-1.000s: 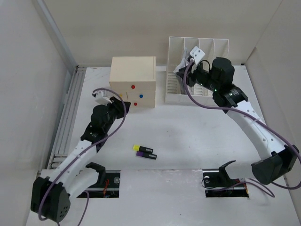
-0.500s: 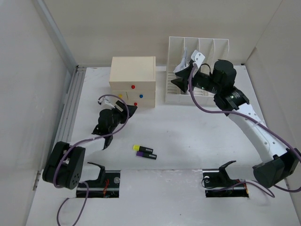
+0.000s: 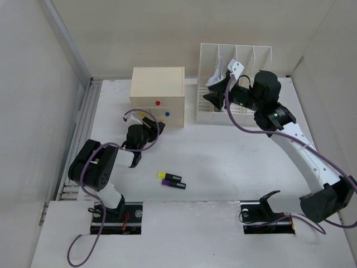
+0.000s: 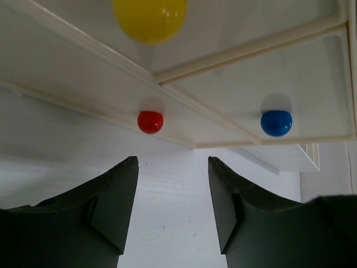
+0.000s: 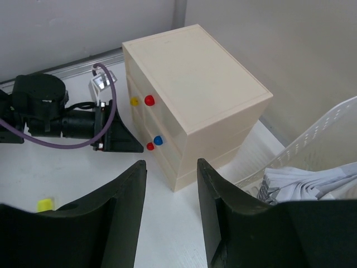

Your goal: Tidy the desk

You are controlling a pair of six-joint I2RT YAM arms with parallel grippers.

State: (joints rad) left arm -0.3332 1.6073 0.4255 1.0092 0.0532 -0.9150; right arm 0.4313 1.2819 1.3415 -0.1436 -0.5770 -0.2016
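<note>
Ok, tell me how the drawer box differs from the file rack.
The drawer box is cream and closed, a solid block; the file rack is white, open-topped and split by dividers. The drawer box carries coloured knobs; the file rack holds papers instead. Both stand at the far side of the desk.

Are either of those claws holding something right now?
No. The left gripper and the right gripper both stand open and empty.

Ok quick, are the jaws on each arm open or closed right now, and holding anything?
Left gripper: jaws open, nothing held, facing the drawer box.
Right gripper: jaws open, nothing held, by the file rack.
</note>
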